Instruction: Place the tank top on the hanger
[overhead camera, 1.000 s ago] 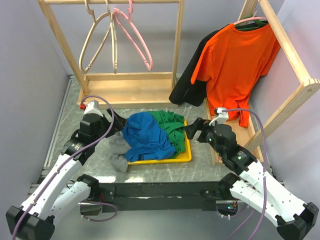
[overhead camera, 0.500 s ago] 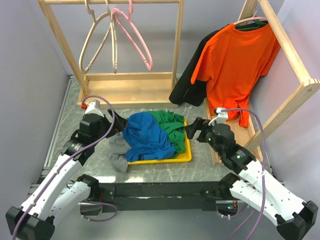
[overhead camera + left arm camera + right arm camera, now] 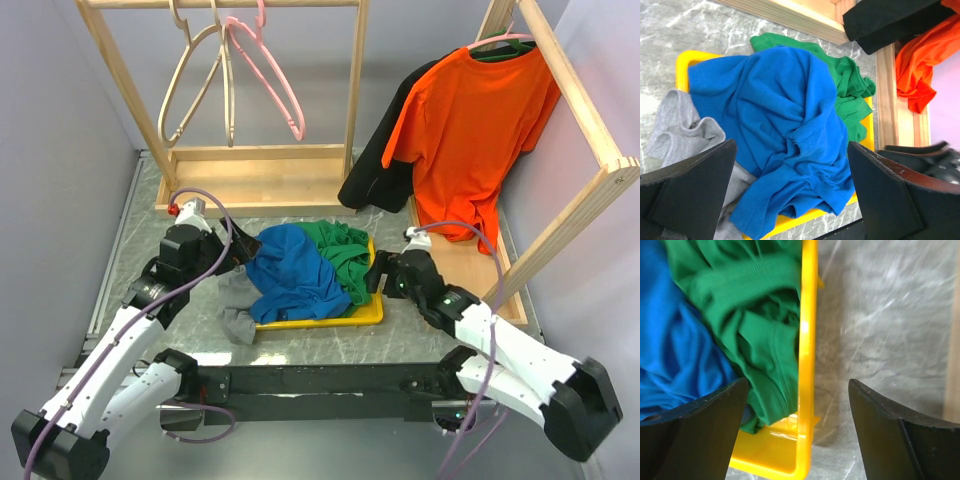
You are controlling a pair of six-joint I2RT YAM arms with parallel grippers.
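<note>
The royal-blue tank top [image 3: 290, 272] lies crumpled in a yellow tray [image 3: 372, 312], on top of a green garment [image 3: 345, 252]. It also shows in the left wrist view [image 3: 780, 115] and at the left of the right wrist view [image 3: 670, 355]. The pink hanger [image 3: 272, 80] hangs empty on the far wooden rack. My left gripper [image 3: 238, 262] is open at the tray's left side, its jaws wide over the tank top [image 3: 791, 145]. My right gripper [image 3: 376, 272] is open and empty, its jaws straddling the tray's right rim [image 3: 797, 382].
A grey garment [image 3: 235, 305] hangs over the tray's left edge. Two pale wooden hangers [image 3: 195, 80] hang beside the pink one. An orange t-shirt [image 3: 470, 120] and a black garment [image 3: 375, 170] hang on the right rack, whose wooden base [image 3: 470, 265] lies close by my right arm.
My right gripper has moved left and down to the tray's right rim. My left arm has shifted only slightly. The clothes have not moved.
</note>
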